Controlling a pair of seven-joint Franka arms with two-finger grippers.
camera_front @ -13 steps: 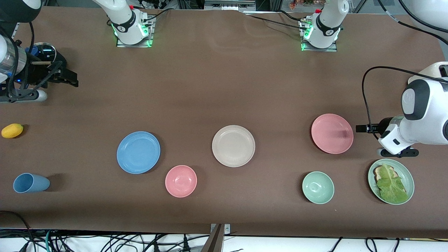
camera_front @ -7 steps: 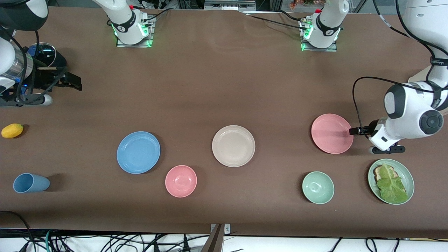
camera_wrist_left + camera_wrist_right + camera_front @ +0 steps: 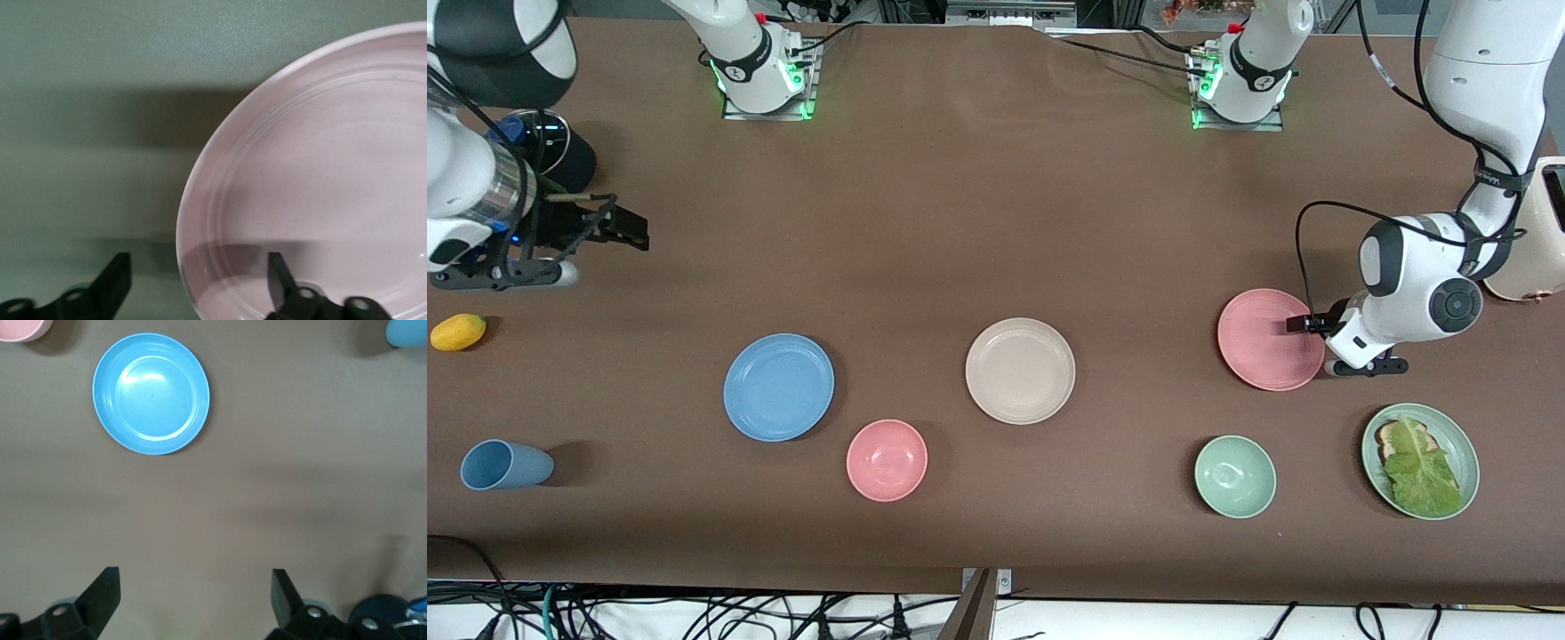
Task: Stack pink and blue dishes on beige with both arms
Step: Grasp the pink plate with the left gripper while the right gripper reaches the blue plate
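L pincer (image 3: 1300, 326) straddles pink plate (image 3: 1270, 339) rim, fingers apart, not yet gripping. R pincer (image 3: 627, 231) open over bare worktop (image 3: 978, 204), well apart from blue plate (image 3: 778, 387). Beige plate (image 3: 1020, 370) sits between them. Risk: shallow bite on the low rim, so plate may slip.

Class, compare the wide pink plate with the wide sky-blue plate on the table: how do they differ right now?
The wide, shallow pink plate has the left gripper straddling its rim, fingers open; the wide, shallow sky-blue plate lies untouched, away from the open right gripper. Pink lies toward the left arm's end, blue toward the right arm's. Both look alike in shape and width.
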